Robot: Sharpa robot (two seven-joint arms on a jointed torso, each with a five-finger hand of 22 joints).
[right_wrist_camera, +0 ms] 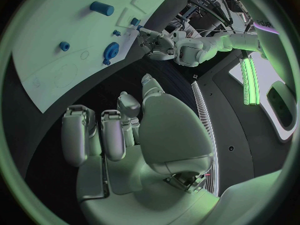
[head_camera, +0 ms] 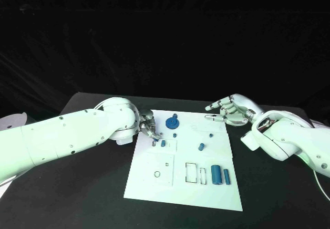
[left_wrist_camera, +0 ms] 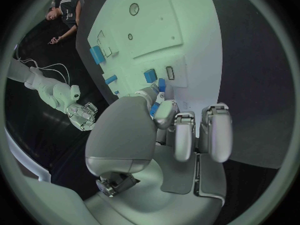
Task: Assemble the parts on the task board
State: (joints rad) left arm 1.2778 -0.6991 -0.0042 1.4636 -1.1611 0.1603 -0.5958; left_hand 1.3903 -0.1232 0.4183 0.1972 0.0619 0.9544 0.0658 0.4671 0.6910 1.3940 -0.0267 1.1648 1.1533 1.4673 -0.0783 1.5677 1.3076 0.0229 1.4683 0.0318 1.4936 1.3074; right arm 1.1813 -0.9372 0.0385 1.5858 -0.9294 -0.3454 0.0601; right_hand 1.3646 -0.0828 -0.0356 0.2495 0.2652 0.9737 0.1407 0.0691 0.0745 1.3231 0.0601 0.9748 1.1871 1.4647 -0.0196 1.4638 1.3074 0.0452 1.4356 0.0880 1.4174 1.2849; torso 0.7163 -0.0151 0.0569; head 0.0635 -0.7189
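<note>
Black table carries white task board; dark room behind.

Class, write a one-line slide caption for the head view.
Left hand works at small blue parts on the white task board; right hand hovers beyond its far corner.

The task board was white with thin dark outlines, its parts blue, on a black table; both hands were silver.

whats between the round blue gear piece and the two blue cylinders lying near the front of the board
In the head view, two small blue parts are on the task board between the gear piece and the two cylinders; the remaining stretch is white board.
</note>
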